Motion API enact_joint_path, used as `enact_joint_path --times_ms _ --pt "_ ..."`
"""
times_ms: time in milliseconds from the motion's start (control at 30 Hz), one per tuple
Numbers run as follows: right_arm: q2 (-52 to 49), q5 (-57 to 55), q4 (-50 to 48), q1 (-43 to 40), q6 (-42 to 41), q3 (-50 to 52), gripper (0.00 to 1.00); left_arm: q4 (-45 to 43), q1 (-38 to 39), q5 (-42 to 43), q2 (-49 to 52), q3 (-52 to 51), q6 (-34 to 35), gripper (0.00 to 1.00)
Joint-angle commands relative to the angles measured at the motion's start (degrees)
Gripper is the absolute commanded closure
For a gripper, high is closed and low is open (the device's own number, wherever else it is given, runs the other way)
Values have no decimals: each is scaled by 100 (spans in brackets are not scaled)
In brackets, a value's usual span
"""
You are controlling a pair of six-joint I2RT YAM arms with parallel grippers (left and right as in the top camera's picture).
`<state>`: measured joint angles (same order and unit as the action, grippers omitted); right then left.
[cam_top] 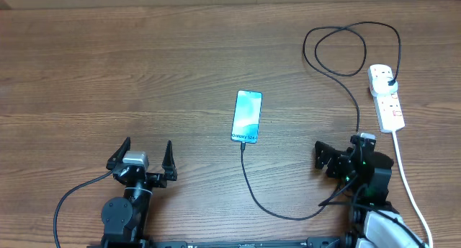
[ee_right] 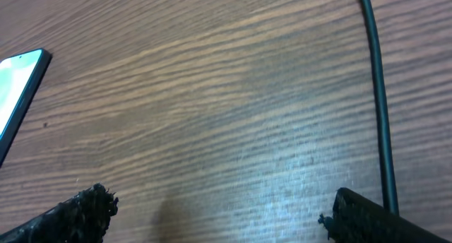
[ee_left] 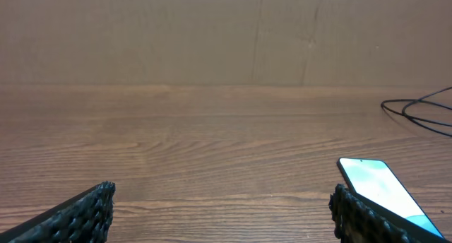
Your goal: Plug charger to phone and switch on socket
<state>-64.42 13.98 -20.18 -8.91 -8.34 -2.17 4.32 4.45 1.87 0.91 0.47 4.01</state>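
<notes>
A brown wooden table [cam_top: 108, 60] carries the phone [cam_top: 246, 117] at centre frame, the black charger [cam_top: 358, 114] cable looping from the phone's lower edge to the white socket [cam_top: 386, 96] at the right.

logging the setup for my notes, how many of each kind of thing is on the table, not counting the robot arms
phone: 1
black charger cable: 1
white power strip, with its white cord: 1
total: 3
</notes>
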Motion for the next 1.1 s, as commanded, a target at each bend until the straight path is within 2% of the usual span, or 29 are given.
enact_joint_path --times_ms 0,300,1067 --pt "273 66 181 26 -76 175 0 9 -37 -39 -66 -20 -127 0" --pt "719 72 579 28 -79 175 0 9 -37 -39 -66 -20 -127 0" --pt "3097 70 2354 28 -76 175 0 9 -37 -39 -66 -20 -127 0"
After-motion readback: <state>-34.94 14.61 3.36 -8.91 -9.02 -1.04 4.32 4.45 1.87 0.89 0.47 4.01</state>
